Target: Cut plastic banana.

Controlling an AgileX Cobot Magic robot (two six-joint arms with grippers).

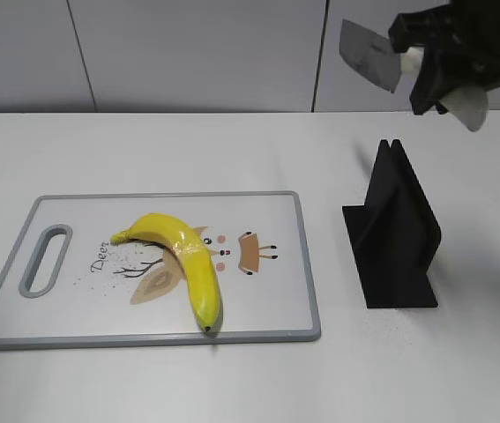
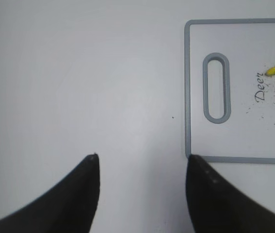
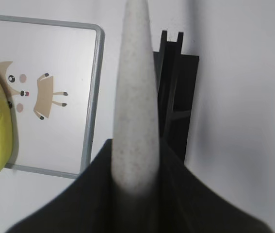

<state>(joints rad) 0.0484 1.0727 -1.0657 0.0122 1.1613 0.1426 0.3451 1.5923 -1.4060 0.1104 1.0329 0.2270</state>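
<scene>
Black right gripper (image 1: 444, 66) aloft, clamped on knife (image 1: 369, 55) — left gripper (image 2: 142, 194) spread, high over table (image 2: 79, 73).

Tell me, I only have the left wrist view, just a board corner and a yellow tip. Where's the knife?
Observer: The knife is in the air, clamped in the right gripper, above the black knife stand.
Operator: Is the banana whole?
Observer: Yes, the plastic banana lies uncut on the cutting board, its dark tip near the front edge.
Operator: And my left gripper?
Observer: The left gripper is open over bare table, left of the board; the exterior view does not show it.
</scene>
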